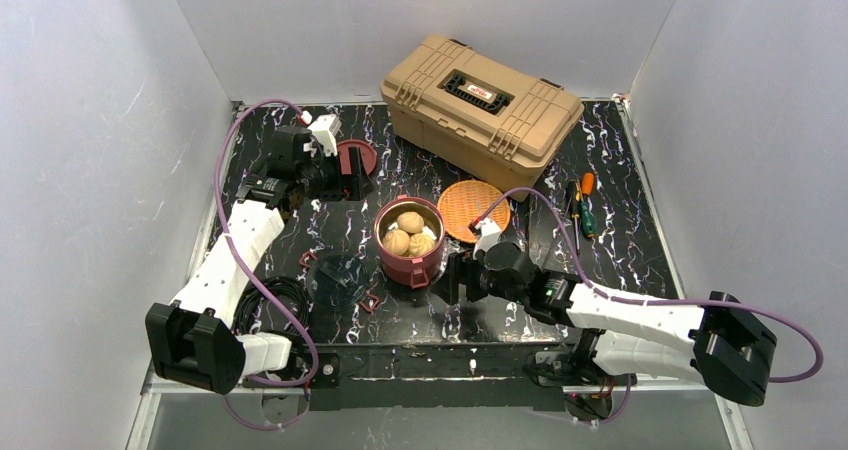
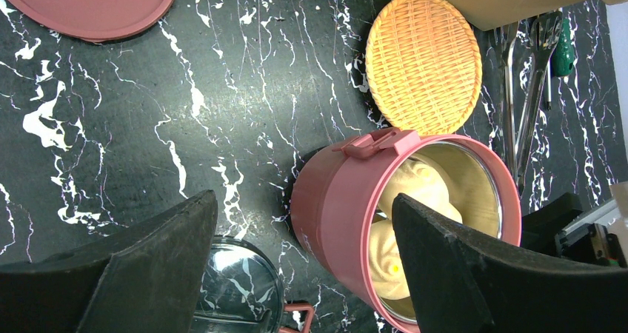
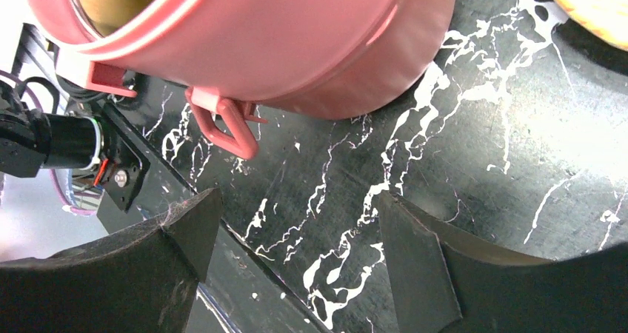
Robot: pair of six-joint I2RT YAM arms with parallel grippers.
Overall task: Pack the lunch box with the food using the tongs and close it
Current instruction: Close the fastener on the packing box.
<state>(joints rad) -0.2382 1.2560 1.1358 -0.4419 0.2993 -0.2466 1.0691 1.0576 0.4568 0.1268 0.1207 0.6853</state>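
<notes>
Wide-open right gripper (image 3: 298, 200) fingers fill the near edge of its wrist view, holding nothing, at 4 o'clock of the lunch box (image 1: 409, 242), whose top is cut off there. From above, the maroon bowl stands mid-table holding beige buns (image 1: 410, 232). Left gripper (image 1: 352, 175), also open and empty, hovers at 10 o'clock, half hiding a maroon lid (image 1: 365, 153). Tongs (image 2: 509, 111) lie at 3 o'clock past an orange plate (image 2: 423, 63).

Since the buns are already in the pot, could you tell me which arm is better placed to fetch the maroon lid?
Left, probably: the left gripper, open and empty, hangs beside the lid, while the right gripper sits on the far side of the pot.
</notes>
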